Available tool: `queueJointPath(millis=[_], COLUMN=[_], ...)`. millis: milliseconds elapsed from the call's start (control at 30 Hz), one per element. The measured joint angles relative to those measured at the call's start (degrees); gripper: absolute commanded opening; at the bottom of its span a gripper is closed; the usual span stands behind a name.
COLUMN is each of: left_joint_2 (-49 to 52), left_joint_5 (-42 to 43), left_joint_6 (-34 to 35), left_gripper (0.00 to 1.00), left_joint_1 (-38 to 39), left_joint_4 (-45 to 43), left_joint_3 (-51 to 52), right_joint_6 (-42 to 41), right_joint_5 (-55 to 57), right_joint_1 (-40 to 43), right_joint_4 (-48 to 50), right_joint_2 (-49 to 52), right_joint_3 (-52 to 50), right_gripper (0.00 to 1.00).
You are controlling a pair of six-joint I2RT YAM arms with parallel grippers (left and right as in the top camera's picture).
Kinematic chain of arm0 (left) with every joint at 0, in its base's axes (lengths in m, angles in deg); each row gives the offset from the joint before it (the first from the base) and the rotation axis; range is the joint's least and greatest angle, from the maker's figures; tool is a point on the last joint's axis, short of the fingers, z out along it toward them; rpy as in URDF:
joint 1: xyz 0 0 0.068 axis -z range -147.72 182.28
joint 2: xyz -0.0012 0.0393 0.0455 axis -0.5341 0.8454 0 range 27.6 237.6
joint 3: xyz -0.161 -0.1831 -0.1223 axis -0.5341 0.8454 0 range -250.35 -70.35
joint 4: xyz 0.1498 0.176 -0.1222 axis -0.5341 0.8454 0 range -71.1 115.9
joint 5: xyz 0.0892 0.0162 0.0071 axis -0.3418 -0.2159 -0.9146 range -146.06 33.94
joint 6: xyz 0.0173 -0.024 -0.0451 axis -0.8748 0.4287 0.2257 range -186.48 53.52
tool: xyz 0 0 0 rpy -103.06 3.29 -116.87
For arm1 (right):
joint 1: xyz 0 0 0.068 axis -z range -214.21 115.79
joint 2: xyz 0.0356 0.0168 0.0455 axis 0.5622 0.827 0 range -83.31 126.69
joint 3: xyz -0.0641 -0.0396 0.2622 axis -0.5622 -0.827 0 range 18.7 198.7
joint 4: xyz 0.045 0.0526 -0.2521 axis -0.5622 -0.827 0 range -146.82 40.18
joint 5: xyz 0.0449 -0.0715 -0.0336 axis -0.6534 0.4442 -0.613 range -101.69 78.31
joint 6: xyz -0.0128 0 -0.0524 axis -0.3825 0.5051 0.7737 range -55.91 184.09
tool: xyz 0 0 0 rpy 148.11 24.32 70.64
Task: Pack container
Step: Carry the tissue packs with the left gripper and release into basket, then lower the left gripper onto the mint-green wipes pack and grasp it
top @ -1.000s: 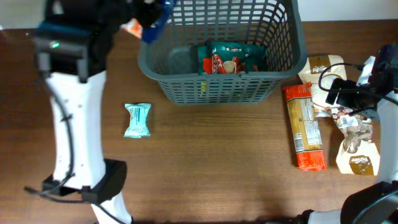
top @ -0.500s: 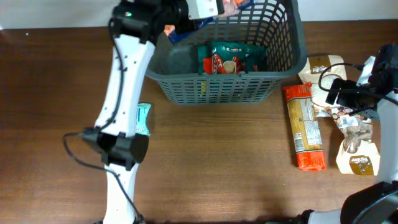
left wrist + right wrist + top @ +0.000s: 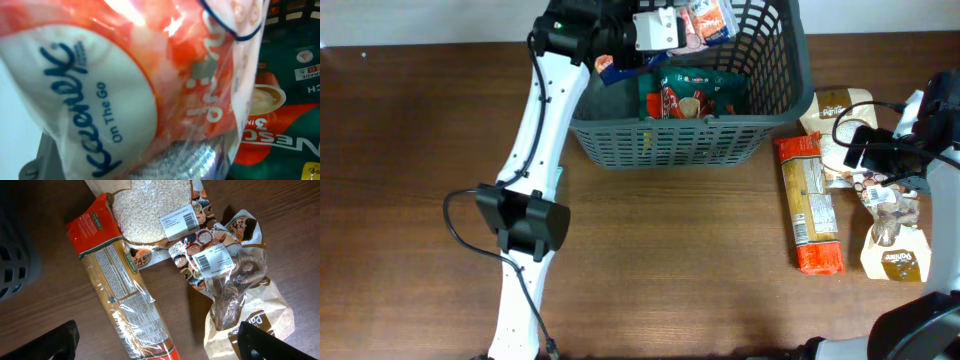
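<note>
Over the far-middle part of the container (image 3: pixel 670 140), the left claw (image 3: pixel 682 22) is closed on an orange-and-white packet (image 3: pixel 708 18). In the left wrist view this packet (image 3: pixel 125 85) fills most of the frame and hides the fingers, so the grip is judged from the packet hanging clear of the container floor. The container stands at the far middle of the worktop (image 3: pixel 670 270). A green coffee packet (image 3: pixel 692 92) lies inside it against the near wall.

Step in hand: placing the carried packet, judged from its position above the open container.

Next move calls for:
- Lower the packet beside or onto the coffee packet, clear of the lattice wall.
- Part the fingers only once the packet is below the rim.

The right claw (image 3: pixel 160 345) hangs with fingers wide apart and nothing held, above a pasta packet (image 3: pixel 125 300) and a rice bag (image 3: pixel 150 210). Both lie on the worktop to the right of the container, not yet packed.
</note>
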Motion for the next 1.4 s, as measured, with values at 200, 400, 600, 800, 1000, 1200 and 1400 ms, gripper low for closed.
queueJointPath(millis=[200, 400, 600, 800, 1000, 1200, 1400], left_joint_2=[0.00, -1.01, -9.07, -24.13, -33.31, -31.93, -30.42], left_joint_5=[0.20, 0.39, -1.62, -8.50, -19.47, -24.00, -23.58], left_joint_6=[3.50, 10.01, 11.96, 13.11, 25.20, 40.98, 48.92], left_gripper=[0.56, 0.68, 0.69, 0.69, 0.70, 0.71, 0.82], left_joint_1=[0.61, 0.66, 0.57, -0.94, -7.65, -18.05, -25.83], left_joint_4=[-0.04, 1.68, 7.52, 14.23, 21.97, 36.33, 37.77], left_joint_3=[0.00, -0.11, -0.09, -0.61, -2.08, -1.16, 5.16], right_joint_6=[-0.02, 0.02, 0.00, 0.04, 0.00, 0.04, -0.02], right_joint_5=[0.00, 0.00, 0.00, 0.00, 0.00, 0.02, 0.00], right_joint_1=[0.00, 0.00, 0.00, 0.00, 0.00, 0.00, 0.00], right_joint_4=[0.00, -0.02, 0.00, 0.00, 0.00, 0.00, 0.00], right_joint_2=[0.00, 0.00, 0.00, 0.00, 0.00, 0.00, 0.00], right_joint_3=[0.00, 0.00, 0.00, 0.00, 0.00, 0.00, 0.00], right_gripper=[0.99, 0.99, 0.99, 0.99, 0.99, 0.99, 0.99])
